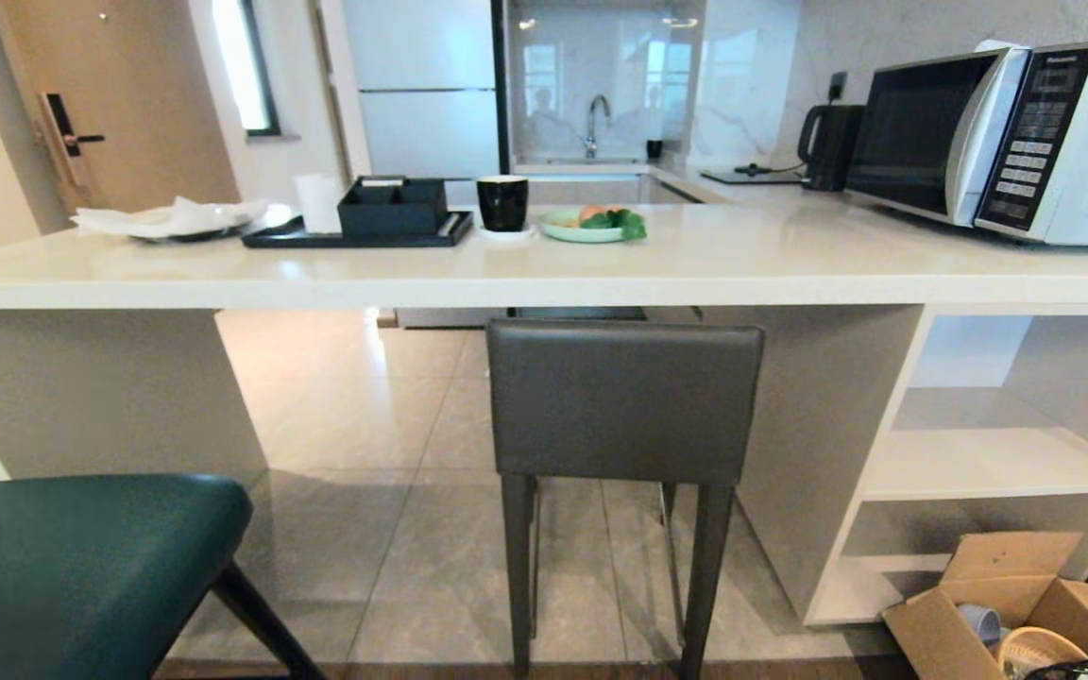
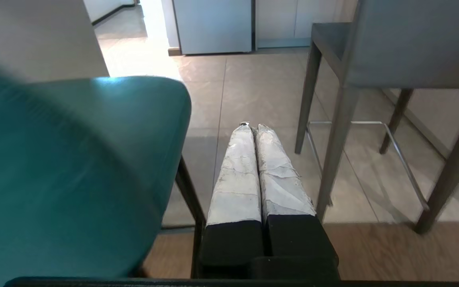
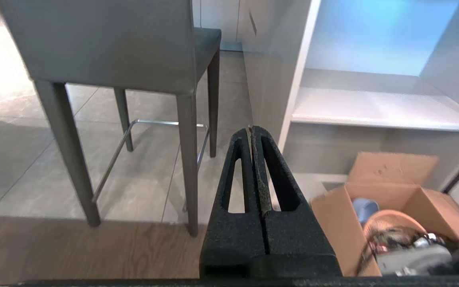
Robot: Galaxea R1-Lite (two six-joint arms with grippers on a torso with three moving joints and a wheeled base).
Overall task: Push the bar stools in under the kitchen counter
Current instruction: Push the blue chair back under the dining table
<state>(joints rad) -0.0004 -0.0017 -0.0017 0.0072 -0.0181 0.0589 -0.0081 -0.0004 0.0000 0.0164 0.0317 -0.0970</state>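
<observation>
Grey bar stool (image 1: 624,401) stands at twelve o'clock, its back just below the kitchen counter (image 1: 544,269) edge; teal bar stool (image 1: 81,567) sits at eight o'clock, nearer. Left gripper (image 2: 252,128) and right gripper (image 3: 250,129) point level forward, jaws pressed together, holding nothing

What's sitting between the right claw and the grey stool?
Nothing: the right wrist view shows only bare floor between the shut right claw and the grey stool.

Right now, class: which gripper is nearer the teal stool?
Left. The left gripper sits right beside the teal stool; the right gripper is farther over, by the cardboard box.
</observation>
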